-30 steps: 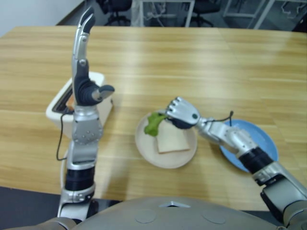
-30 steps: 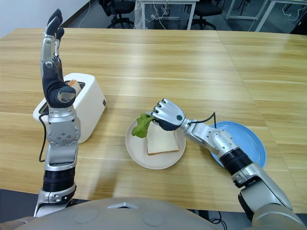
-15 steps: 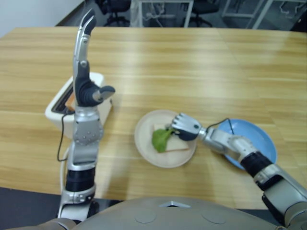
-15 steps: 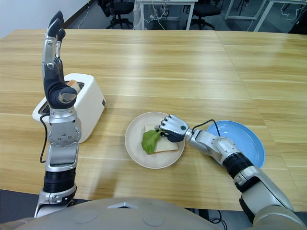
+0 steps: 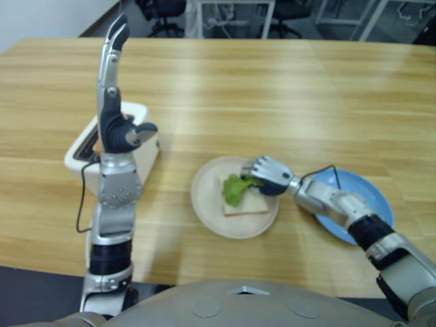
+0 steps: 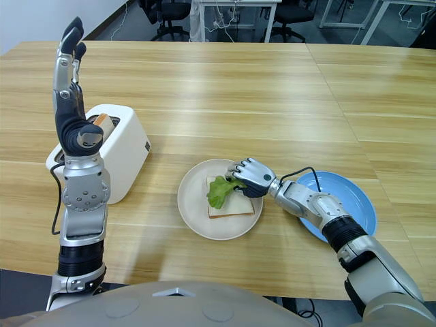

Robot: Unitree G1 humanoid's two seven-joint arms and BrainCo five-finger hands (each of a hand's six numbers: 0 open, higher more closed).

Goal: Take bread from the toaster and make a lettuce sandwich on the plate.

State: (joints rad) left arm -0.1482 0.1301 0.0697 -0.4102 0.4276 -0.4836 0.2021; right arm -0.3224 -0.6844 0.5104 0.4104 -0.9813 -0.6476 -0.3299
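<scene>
A cream plate (image 6: 195,219) lies in the middle of the table with a slice of bread (image 6: 235,205) on it. My right hand (image 6: 251,176) is low over the bread's far edge, letting go of a green lettuce leaf (image 6: 219,191) that rests on the slice's left side. A white toaster (image 6: 129,148) stands at the left with a slice of bread (image 6: 102,121) poking from its slot. My left hand (image 6: 71,95) is raised upright in front of the toaster, fingers extended, holding nothing.
A blue plate (image 6: 354,204) sits right of the cream plate, under my right forearm. The toaster's white cord (image 6: 54,204) hangs at the left. Bare wooden table (image 6: 225,88) stretches behind; chairs and desks stand beyond its far edge.
My right hand lowered the lettuce from above the plate's left rim onto the bread, then drew it slightly back onto the slice. My left hand stays raised, shifting slightly left.
</scene>
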